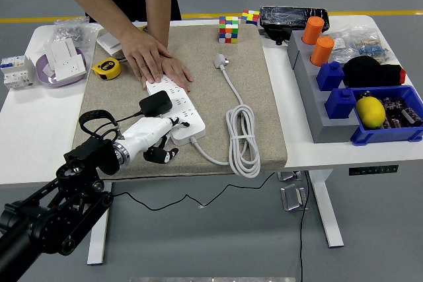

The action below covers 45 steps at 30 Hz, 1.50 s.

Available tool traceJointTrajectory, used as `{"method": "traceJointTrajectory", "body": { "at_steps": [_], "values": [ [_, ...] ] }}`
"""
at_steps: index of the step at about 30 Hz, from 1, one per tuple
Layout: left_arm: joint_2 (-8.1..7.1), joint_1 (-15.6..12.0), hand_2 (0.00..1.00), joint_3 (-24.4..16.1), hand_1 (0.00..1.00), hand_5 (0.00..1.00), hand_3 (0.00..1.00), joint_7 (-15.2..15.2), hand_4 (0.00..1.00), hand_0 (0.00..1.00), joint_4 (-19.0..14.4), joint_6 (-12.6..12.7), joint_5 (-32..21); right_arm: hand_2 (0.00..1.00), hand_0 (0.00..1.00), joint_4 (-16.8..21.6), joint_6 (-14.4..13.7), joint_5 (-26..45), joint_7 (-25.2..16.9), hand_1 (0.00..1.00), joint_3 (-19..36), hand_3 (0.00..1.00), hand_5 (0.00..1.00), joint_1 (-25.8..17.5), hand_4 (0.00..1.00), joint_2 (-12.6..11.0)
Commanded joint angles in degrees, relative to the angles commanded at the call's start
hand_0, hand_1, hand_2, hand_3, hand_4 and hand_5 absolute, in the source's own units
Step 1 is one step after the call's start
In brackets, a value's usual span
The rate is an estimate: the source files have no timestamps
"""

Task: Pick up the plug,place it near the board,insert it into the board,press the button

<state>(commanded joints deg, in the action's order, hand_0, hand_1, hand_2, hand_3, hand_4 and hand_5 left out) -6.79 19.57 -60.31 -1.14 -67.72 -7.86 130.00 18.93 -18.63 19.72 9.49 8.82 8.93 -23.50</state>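
A black plug (155,103) sits on the near half of the white power strip (180,111), which lies on the beige mat (251,84). My left hand (160,138), white with black fingertips, hovers just below the plug at the strip's near edge. Its fingers (162,154) are loosely bent and hold nothing; one points at the strip. A person at the far side presses both hands (155,64) flat on the strip's far end. The strip's white cable (242,138) lies coiled to the right, ending in a white plug (219,61).
A yellow tape measure (106,68) and a purple bowl with a white socket (63,63) lie at the left. Cubes (229,29) stand at the back. Grey stand with orange cylinders (318,41) and a blue bin holding a lemon (371,111) fill the right.
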Motion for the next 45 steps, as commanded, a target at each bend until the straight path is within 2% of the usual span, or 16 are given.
{"method": "traceJointTrajectory", "body": {
  "at_steps": [20, 40, 45],
  "values": [
    [0.18, -0.42, 0.149, 0.14, 0.027, 0.002, 0.852, 0.13, 0.621, 0.160, 0.05, 0.13, 0.00, 0.767, 0.803, 0.06, -0.02, -0.05, 0.01, 0.782, -0.17, 0.785, 0.998, -0.24, 0.998, 0.01],
    [-0.06, -0.16, 0.149, 0.72, 0.027, 0.002, 0.846, -0.07, 0.625, 0.160, 1.44, -0.48, 0.00, 0.767, 0.804, 0.06, -0.01, -0.01, 0.02, 0.782, -0.10, 0.785, 0.998, -0.08, 0.998, -0.05],
    [-0.05, -0.12, 0.149, 0.28, 0.027, 0.002, 0.843, 0.01, 0.623, 0.159, 0.76, -0.24, 0.00, 0.767, 0.804, 0.05, -0.01, 0.03, 0.02, 0.783, -0.01, 0.785, 0.998, 0.04, 0.998, -0.04]
  ]
}}
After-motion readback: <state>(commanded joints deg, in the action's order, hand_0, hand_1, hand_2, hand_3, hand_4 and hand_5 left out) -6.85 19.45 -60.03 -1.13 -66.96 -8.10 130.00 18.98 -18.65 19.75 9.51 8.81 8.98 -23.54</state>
